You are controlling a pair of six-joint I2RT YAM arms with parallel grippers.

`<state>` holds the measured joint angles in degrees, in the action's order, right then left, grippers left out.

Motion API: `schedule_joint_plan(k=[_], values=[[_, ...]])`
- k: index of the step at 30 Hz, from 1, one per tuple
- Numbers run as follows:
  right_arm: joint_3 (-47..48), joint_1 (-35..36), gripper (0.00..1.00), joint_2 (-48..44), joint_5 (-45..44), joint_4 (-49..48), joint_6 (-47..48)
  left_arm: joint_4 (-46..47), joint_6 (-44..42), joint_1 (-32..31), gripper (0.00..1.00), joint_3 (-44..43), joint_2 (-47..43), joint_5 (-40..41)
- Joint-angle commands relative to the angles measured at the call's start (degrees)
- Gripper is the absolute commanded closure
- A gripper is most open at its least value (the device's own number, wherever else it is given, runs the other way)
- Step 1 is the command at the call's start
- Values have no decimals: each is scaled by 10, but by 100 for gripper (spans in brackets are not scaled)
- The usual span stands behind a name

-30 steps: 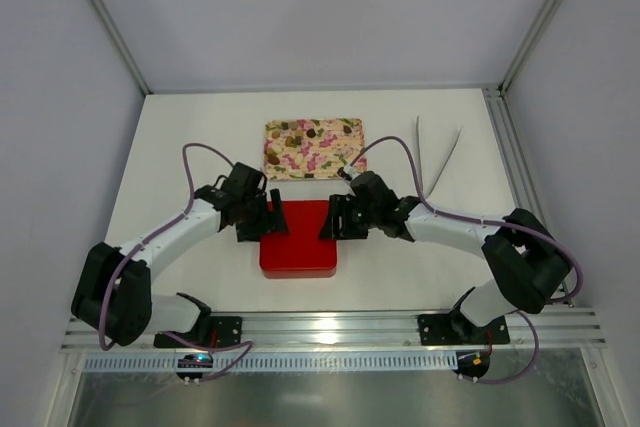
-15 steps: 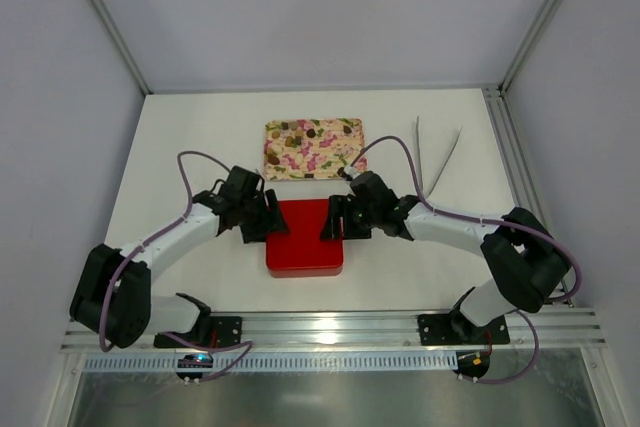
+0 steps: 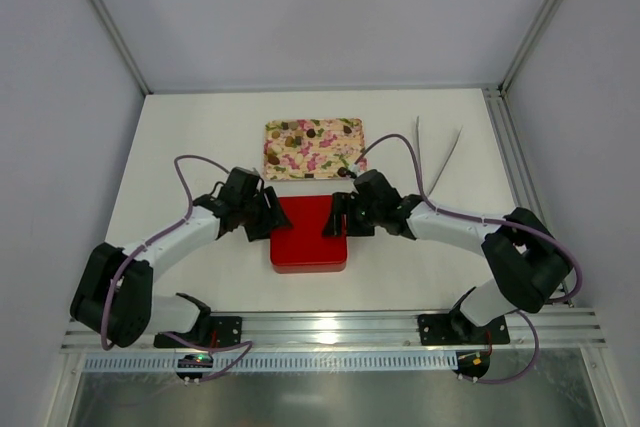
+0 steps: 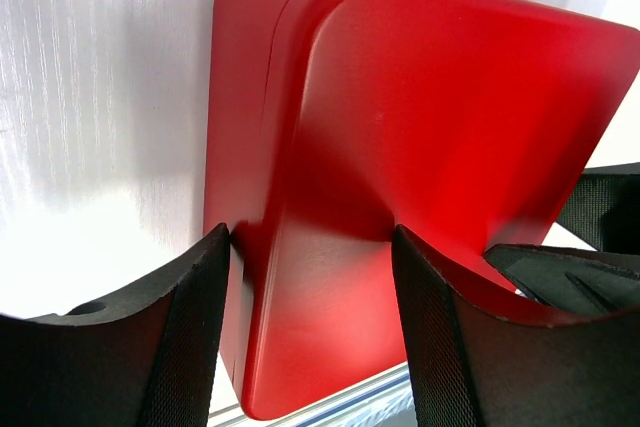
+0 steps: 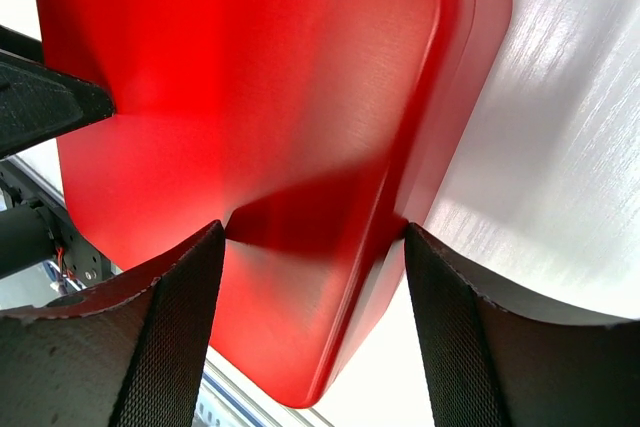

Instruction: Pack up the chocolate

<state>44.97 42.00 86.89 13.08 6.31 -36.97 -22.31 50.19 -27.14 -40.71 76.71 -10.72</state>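
Note:
The closed red box [image 3: 308,245] lies on the table between my two arms. The chocolate [image 3: 312,132], several small brown and tan pieces, lies on the floral tray [image 3: 285,165] behind the box. My left gripper [image 3: 268,219] is open at the box's left edge; in the left wrist view [image 4: 310,247] its fingers straddle the edge of the red lid [image 4: 430,107]. My right gripper [image 3: 336,219] is open at the box's right edge; in the right wrist view [image 5: 315,232] its fingers straddle the lid's edge [image 5: 250,67]. Neither holds a chocolate.
Metal tongs [image 3: 440,159] lie at the back right. An aluminium rail [image 3: 320,332] runs along the near edge by the arm bases. White walls enclose the table on three sides.
The red box has slid a little to the right, and both grippers have moved right with it, staying at its left and right edges.

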Motion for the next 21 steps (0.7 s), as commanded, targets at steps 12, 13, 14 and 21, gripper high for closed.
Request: schedule_joint_plan(k=[12,13,14,21], values=[[-68,11,46,-30,26,-22,-9,-37,-7,-28,58,36,31,13],[-69,8,46,-37,27,-22,-9,-49,-11,-28,57,34,27,18],[-70,5,46,-42,29,-19,-9,-56,-19,-27,57,25,24,22],[-60,-17,45,-64,34,3,9,-102,-44,-27,51,-6,4,34]])
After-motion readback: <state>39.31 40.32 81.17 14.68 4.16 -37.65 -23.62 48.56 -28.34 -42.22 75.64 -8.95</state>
